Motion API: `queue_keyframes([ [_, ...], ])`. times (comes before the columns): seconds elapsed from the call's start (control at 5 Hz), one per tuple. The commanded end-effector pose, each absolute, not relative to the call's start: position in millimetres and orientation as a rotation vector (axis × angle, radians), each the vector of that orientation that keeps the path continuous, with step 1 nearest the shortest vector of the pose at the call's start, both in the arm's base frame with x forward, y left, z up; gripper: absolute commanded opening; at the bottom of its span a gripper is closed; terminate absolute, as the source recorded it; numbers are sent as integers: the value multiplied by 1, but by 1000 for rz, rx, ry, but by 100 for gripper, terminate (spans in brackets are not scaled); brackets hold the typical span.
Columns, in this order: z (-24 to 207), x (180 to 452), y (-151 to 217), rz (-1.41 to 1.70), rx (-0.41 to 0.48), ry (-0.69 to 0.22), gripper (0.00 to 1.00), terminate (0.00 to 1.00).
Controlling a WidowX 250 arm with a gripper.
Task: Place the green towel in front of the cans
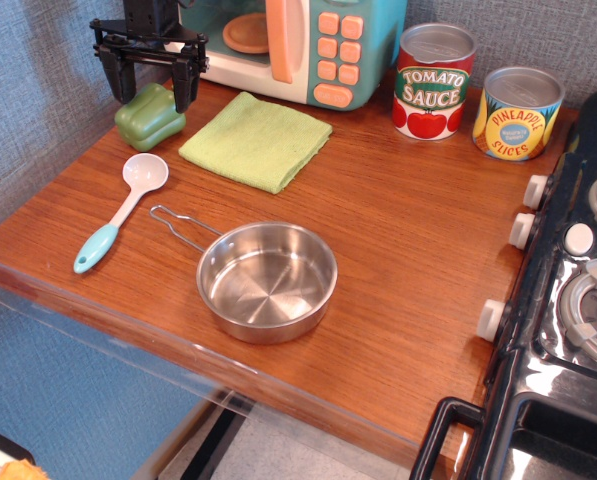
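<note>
The soft, square green towel [256, 140] lies flat on the grained wooden table [398, 260], left of the two glossy cans [475, 95]. The black tool [149, 72] hangs released, prongs spread above a plastic green pepper [148, 122].

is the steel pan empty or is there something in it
Empty. The steel pan sits upright on the table and its bare, shiny bottom shows all the way across, with nothing inside.

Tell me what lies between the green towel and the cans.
Bare wooden tabletop only, in the single view, between the green towel and the cans.
</note>
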State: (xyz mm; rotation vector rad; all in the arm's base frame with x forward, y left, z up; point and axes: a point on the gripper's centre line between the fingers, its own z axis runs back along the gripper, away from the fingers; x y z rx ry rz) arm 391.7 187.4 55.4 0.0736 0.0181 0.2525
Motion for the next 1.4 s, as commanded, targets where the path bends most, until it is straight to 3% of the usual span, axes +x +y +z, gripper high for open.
queue_keyframes([
  [0.0,55,392,187,253,74,18,100,0],
  [0.2,66,393,188,252,73,-16,100,0],
  [0.6,113,399,183,250,112,-142,100,0],
  [0.8,124,400,179,244,133,-158,100,0],
  [1.2,101,415,135,63,52,-128,100,0],
])
